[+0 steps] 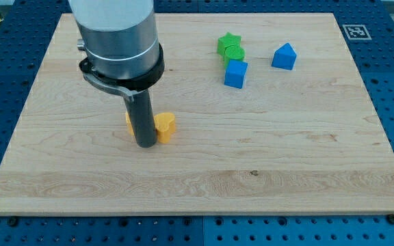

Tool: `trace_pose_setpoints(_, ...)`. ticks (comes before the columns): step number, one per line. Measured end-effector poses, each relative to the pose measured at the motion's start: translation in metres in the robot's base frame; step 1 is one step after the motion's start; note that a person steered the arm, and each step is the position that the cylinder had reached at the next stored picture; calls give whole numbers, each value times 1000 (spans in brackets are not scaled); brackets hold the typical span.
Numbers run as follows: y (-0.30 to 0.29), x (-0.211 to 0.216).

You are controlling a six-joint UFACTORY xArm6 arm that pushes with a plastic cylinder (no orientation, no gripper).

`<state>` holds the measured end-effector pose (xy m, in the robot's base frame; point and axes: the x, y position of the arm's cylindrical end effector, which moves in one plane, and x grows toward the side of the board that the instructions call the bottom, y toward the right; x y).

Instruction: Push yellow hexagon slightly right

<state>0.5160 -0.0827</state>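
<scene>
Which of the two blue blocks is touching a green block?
The blue cube, the one further to the view's left. It sits right against the green blocks above it, while the blue triangular block stands alone, apart to the view's right.

Two small yellow blocks sit near the board's middle-left: one yellow heart-shaped block (164,127) and one yellow piece (128,121) mostly hidden behind the rod. Two green blocks sit slightly right of centre: a green star (228,43) and a green ribbed cylinder (233,54). Two blue blocks: a blue cube (235,74) and a blue triangular block (284,57).
</scene>
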Motion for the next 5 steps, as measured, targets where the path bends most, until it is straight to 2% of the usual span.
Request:
trace_pose_setpoints(2, -9, 6)
trace_pose_setpoints(3, -35, 12)
trace_pose_setpoints(5, -64, -19)
